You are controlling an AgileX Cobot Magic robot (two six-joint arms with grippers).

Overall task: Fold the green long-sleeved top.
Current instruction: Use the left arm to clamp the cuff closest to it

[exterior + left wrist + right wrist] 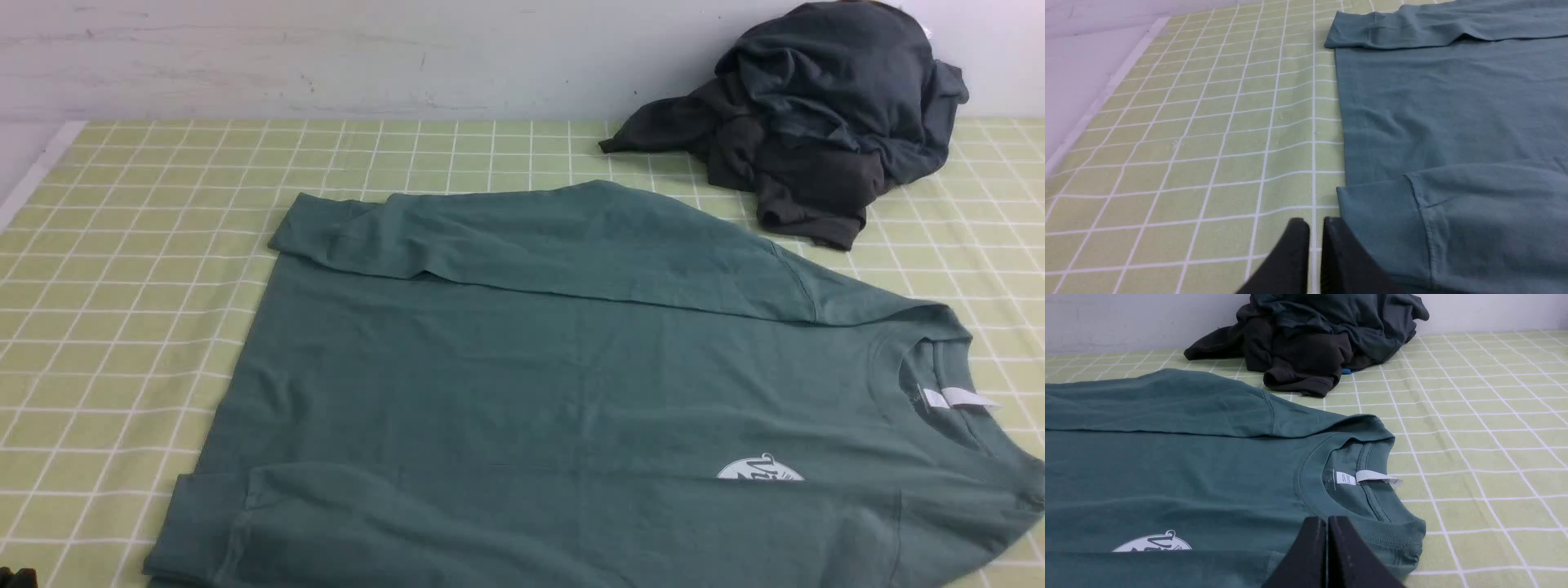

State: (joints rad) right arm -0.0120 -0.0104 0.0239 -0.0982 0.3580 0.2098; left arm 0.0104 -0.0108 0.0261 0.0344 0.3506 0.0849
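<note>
Both sleeves are laid in across the green long-sleeved top [522, 367], which lies flat on the checked cloth [122, 245], its collar [884, 363] toward the robot's right. The right gripper [1327, 519] hovers well short of that collar, jaws together and empty. The left gripper [1314, 222], likewise closed on nothing, sits at the end farthest from the collar, by a cuff [1376, 228]. Each should probably open, pinch every layer, and lift evenly. Dark clothes [816, 122] lie heaped beyond the collar.
</note>
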